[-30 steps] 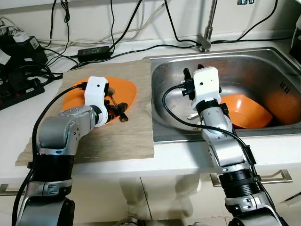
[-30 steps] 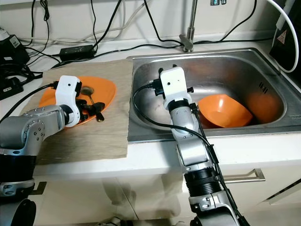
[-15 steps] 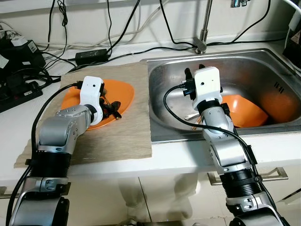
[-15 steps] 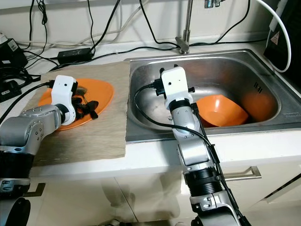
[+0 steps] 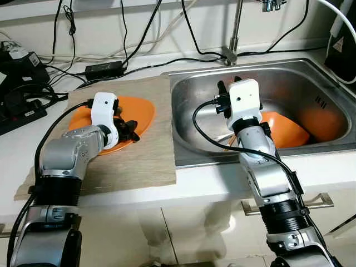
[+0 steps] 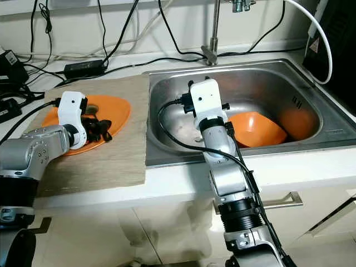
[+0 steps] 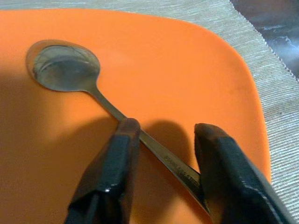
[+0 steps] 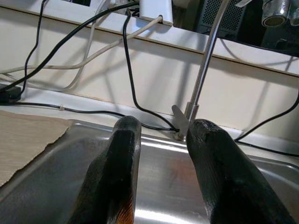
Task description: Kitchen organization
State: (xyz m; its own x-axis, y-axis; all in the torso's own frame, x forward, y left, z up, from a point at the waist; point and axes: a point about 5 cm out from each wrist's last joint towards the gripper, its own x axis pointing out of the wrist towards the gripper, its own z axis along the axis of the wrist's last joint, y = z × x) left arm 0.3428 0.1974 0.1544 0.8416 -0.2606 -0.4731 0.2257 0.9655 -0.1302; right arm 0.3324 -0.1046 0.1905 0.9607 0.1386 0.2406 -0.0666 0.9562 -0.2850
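Lying on the orange plate, a spoon sits between the released left hand.

The spoon handle's end is hidden beneath the left hand.

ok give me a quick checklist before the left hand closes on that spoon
1. Spoon lying flat on the orange plate: ok.
2. Left hand open, handle running between its fingers: ok.
3. Fingers low enough to catch the thin handle: cannot tell.
4. Plate resting fully on the mat: ok.
5. Right hand open above the sink, apart from the left arm: ok.
6. Orange bowl in the sink left undisturbed: ok.
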